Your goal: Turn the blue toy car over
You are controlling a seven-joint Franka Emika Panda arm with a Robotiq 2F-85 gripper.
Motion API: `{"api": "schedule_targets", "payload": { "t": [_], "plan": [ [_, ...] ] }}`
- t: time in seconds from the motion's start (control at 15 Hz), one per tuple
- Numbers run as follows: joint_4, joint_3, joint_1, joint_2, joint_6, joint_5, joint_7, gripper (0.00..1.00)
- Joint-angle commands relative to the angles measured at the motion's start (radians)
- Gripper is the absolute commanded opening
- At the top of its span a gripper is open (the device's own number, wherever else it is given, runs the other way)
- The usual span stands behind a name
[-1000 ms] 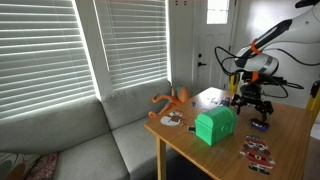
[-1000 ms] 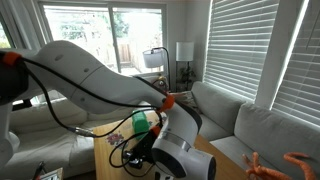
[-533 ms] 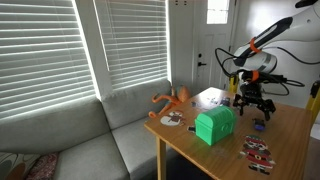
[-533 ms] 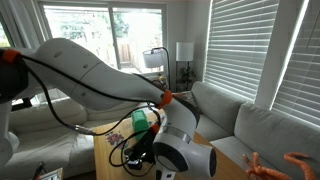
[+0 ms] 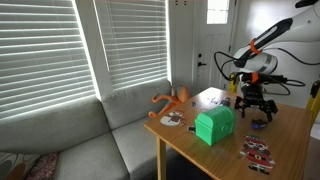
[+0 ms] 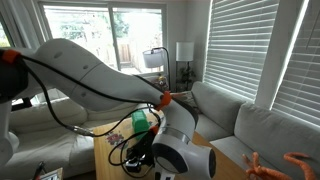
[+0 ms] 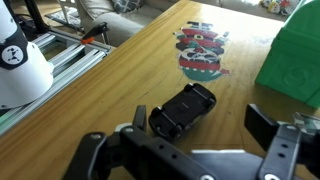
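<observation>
Hovering low over the wooden table (image 7: pixel 100 100), gripper (image 7: pixel 201 122) spread wide, gripping nothing. Blue toy car (image 7: pixel 183 110) lies on the tabletop at lower centre of the wrist view, between the fingers. Green box (image 7: pixel 298 58) at upper right. Flat red, white and black toy (image 7: pixel 203 50) at upper centre.
</observation>
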Motion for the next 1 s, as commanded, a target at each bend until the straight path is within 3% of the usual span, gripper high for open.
{"api": "schedule_targets", "payload": {
  "t": [0.0,0.93],
  "plan": [
    [-0.062,-0.002,0.013,-0.041,0.100,0.028,0.063,1.00],
    [-0.104,0.001,-0.001,-0.099,0.180,0.036,0.088,1.00]
  ]
}}
